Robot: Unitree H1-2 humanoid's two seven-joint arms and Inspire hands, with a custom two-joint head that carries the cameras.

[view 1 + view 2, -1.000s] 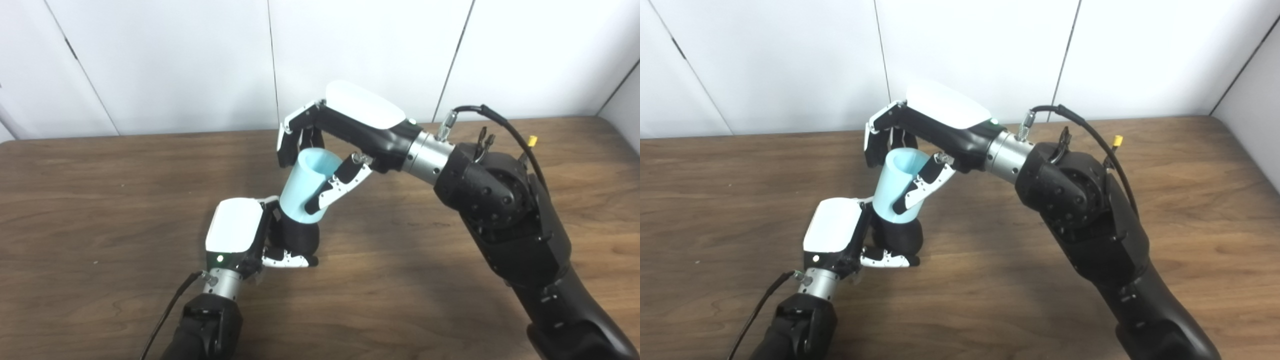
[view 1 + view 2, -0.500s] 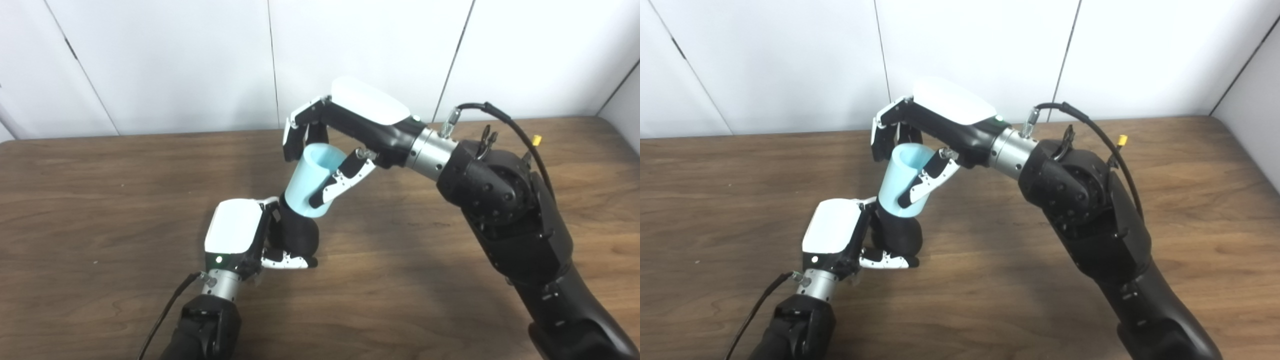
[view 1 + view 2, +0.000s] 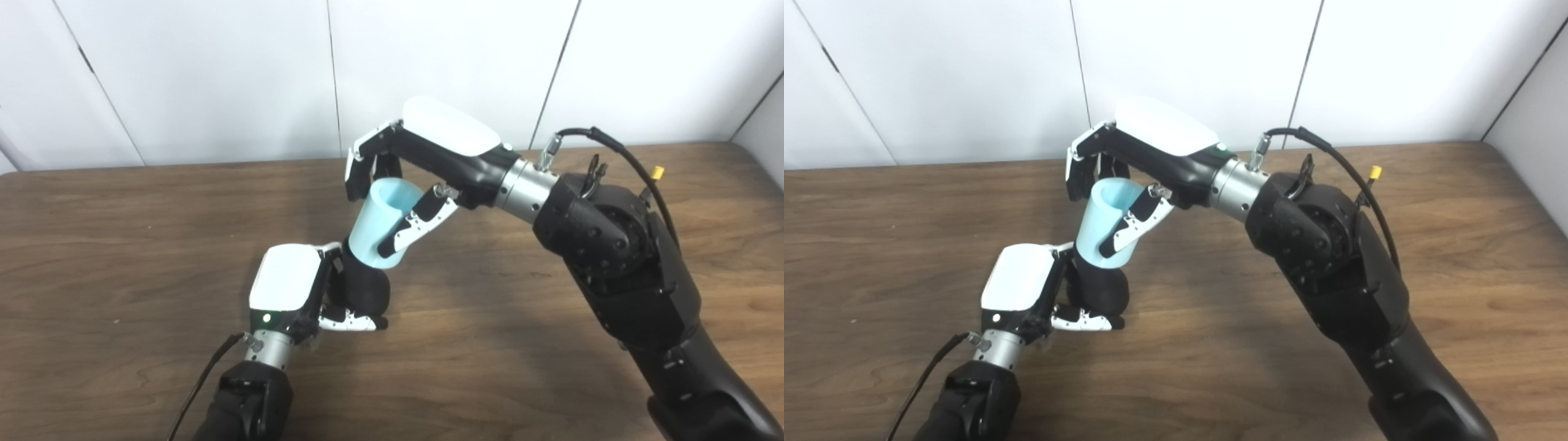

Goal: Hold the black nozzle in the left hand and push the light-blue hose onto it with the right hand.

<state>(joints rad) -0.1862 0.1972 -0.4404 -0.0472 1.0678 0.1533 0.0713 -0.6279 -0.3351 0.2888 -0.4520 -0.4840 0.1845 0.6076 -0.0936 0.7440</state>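
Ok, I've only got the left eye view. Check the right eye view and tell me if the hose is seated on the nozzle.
Observer: From the right eye, the light-blue hose has its lower rim over the top of the black nozzle, and no gap shows between them.
Operator: Report the grip up top from there.
Observer: The right hand is shut on the hose, with the thumb across the near side and the fingers behind the far rim.
Operator: Now the lower grip.
Observer: The left hand is shut on the nozzle, its thumb low in front, close to the table.
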